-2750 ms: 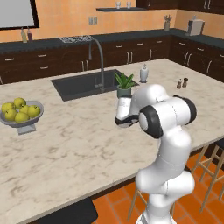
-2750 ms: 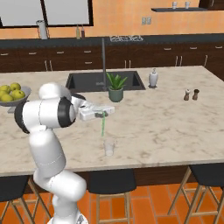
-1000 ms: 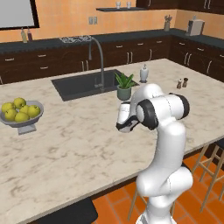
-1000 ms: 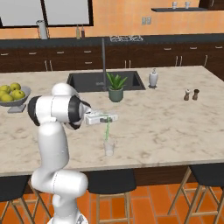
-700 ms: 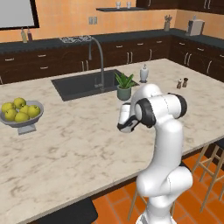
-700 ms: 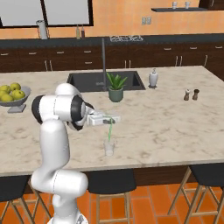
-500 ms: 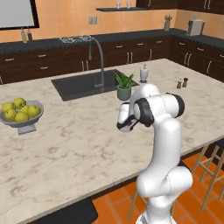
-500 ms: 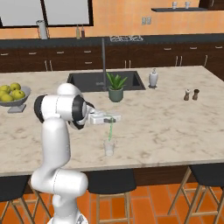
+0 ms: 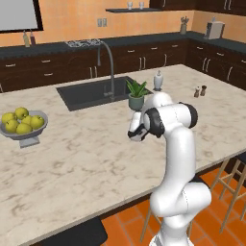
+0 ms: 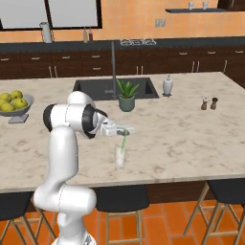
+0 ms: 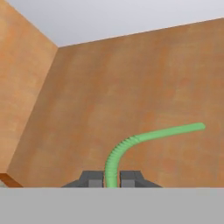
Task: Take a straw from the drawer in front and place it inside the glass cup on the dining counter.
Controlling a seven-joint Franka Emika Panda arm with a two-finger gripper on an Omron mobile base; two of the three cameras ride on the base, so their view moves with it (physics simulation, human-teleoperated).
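so, left to right along the pale beige marbled dining counter [image 10: 191, 143]: grey bowl of yellow-green fruit [image 10: 13, 102] at the far left edge, well away from the action. next the white arm w/ its two-finger gripper [image 10: 125, 130] held out sideways over the front part of the top; jaws pinched shut on the thin pale-green straw [image 10: 124, 139]. in the hand view the fingertips [image 11: 93, 178] sit tight either side of the straw's ribbed stem, and the straw bends over past the grip instead of running straight. straw hangs down from the gripper w/ its lower end at or just inside the mouth of the small clear glass cup [image 10: 119, 158], which stands near the counter's front edge, right below the gripper. can't tell how deep the tip is.

risks, as i judge them:
- tip may be on the rim, not inside; letting go then drops the straw onto the counter or off the front edge.
- bent straw = lower end offset from the grip, so aiming by gripper alone could miss.
- pushing down w/ tip on the rim could tip the light cup, esp. so close to the edge.
- release too high and the straw may bounce out.

further right, potted green plant [image 10: 127, 95], white soap bottle [image 10: 167, 85], two small shakers [image 10: 209, 103] — all well apart, no hazard.
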